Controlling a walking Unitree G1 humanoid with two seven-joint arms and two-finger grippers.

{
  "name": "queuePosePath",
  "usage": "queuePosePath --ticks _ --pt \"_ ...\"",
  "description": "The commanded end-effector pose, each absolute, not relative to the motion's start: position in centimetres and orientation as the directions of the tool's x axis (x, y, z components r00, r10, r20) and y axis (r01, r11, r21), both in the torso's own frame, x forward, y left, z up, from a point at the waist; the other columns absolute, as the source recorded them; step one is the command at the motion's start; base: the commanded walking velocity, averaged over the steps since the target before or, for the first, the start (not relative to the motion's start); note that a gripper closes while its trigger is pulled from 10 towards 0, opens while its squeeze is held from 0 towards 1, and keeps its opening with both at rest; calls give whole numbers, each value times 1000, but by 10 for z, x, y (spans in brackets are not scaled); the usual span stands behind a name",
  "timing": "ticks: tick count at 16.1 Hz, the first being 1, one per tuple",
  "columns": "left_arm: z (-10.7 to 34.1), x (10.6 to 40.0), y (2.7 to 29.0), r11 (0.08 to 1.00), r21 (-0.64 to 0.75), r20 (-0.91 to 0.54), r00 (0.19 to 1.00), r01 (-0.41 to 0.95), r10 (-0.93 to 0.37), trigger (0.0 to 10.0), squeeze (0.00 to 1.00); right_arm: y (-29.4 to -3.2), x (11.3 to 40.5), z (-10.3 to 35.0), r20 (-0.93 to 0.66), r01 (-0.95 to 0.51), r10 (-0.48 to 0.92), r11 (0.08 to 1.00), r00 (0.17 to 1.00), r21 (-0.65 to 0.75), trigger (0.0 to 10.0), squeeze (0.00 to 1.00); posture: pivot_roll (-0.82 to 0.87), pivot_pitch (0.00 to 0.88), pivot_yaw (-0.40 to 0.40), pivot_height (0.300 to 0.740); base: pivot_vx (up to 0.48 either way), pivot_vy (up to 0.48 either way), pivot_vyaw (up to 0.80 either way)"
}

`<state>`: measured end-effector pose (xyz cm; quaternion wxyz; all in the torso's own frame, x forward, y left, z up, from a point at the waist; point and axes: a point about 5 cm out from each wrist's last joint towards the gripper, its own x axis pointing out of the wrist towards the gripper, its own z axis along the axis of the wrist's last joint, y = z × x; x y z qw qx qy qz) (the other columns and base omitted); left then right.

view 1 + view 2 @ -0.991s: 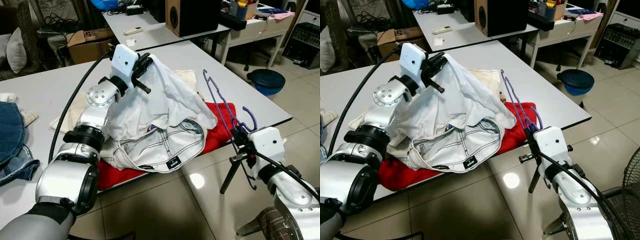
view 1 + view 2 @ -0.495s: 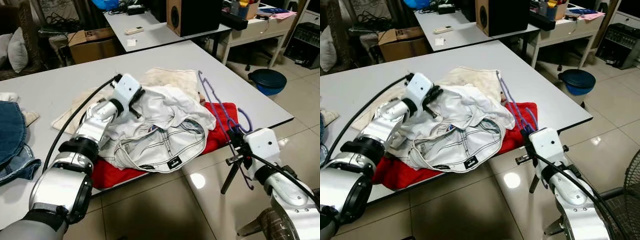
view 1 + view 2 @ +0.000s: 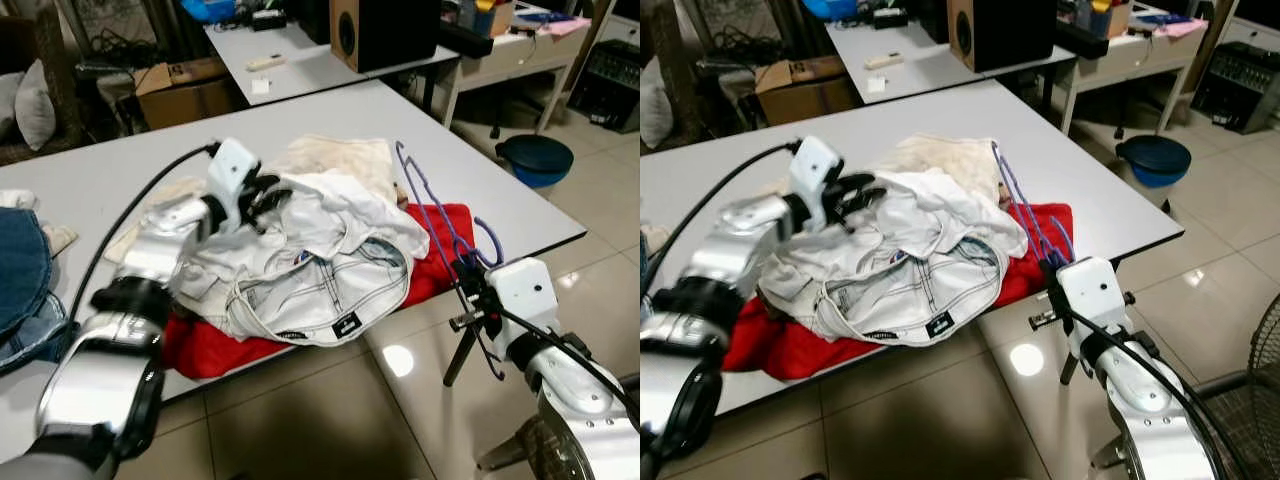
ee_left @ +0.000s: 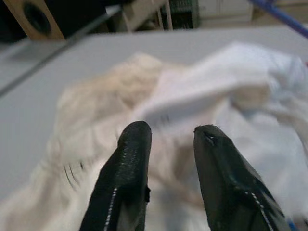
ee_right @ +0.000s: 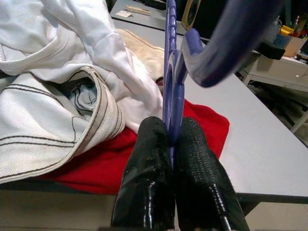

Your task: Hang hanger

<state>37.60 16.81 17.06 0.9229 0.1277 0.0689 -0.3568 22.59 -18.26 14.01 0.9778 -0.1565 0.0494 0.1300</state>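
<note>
Firmly pinched between the closed black fingers (image 5: 144, 192) of the right gripper (image 3: 470, 300): purple hanger (image 3: 432, 215), standing upright at the near right edge of the grey table (image 3: 480, 190), hook end curling just above the gripper, long frame rising back over the red cloth (image 3: 440, 245). In plain view beside the white garment (image 3: 330, 230) along its far arm; looming and blurred in the right wrist view, so exact shape hard to read. Off the table edge, over open tiled floor (image 3: 330, 410), with free room to the right and front. Heaped beside the hanger: white garment with dark stitched seams, a cream cloth (image 3: 340, 155) beneath and behind, red cloth underneath reaching the front edge. Poised at the heap's left side, well apart from the hanger: left gripper (image 3: 268, 190), fingers (image 4: 127, 159) parted and holding nothing, blurred cream fabric just beyond them. Cut off at the far left: blue denim (image 3: 20, 270). Beyond: second table (image 3: 300, 65), speaker (image 3: 385, 30), cardboard box (image 3: 180, 85), blue lidded bin (image 3: 535, 160).
</note>
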Motion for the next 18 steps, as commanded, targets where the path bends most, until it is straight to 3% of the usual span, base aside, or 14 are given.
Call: queuePosePath --ticks 1,3,6,9,14,18 --pt "173 374 172 704 182 -240 725 687 -646 10000 1000 -181 225 138 -136 -270 240 917 961 -294 10000 0 -174 0 118 740 0 0 0" --pt "157 357 178 624 151 -399 625 766 -671 10000 1000 -179 225 137 -135 -270 240 918 961 -290 10000 0 -165 0 121 740 0 0 0" --pt "140 345 177 625 117 -486 593 772 -642 10000 1000 -179 225 136 -136 -272 242 919 961 -286 10000 0 -158 0 121 740 0 0 0" --pt "133 348 182 728 183 -508 698 660 -505 10000 1000 -178 225 136 -135 -271 241 920 961 -283 10000 0 -155 0 120 740 0 0 0" --pt "143 362 181 872 229 -368 868 432 -333 10000 1000 -178 225 137 -134 -269 239 921 962 -283 10000 0 -159 0 120 740 0 0 0" --pt "158 365 197 907 301 -288 934 296 -209 10000 1000 -180 223 137 -135 -259 229 924 964 -283 10000 0 -162 0 127 740 0 0 0"
